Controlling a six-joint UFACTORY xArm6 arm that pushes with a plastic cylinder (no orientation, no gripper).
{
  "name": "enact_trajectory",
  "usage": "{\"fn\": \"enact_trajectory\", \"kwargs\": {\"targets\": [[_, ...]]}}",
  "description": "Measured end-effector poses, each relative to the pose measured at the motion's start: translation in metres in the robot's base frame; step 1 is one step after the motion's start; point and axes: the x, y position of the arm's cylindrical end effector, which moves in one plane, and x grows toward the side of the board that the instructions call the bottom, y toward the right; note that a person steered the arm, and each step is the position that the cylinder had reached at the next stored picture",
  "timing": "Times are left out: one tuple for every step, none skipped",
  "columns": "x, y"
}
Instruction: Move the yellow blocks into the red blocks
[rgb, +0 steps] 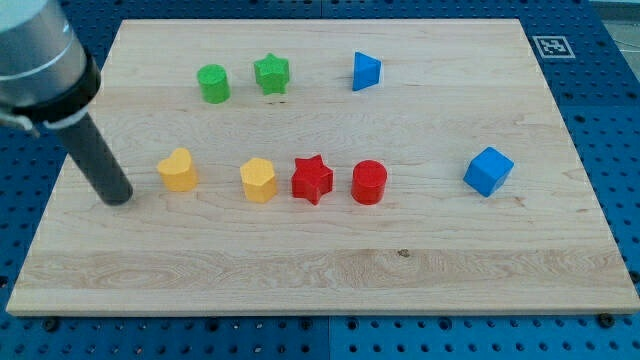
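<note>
A yellow heart block (178, 170) sits at the board's left middle. A yellow hexagon block (258, 180) lies to its right, close beside a red star block (312, 179). A red cylinder block (369, 182) stands just right of the star. My tip (118, 197) rests on the board a short way to the left of the yellow heart, apart from it. The dark rod rises from the tip toward the view's top left.
A green cylinder (213, 83) and a green star (271, 73) sit near the view's top. A blue triangular block (366, 71) lies to their right. A blue cube (488, 171) sits at the right. The wooden board (320, 270) lies on a blue pegboard.
</note>
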Motion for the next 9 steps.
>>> {"fn": "enact_trajectory", "kwargs": {"targets": [[-0.021, -0.004], [-0.021, -0.005], [-0.021, 0.018], [-0.021, 0.052], [-0.020, 0.070], [-0.018, 0.045], [-0.007, 0.027], [-0.007, 0.051], [-0.007, 0.081]]}}
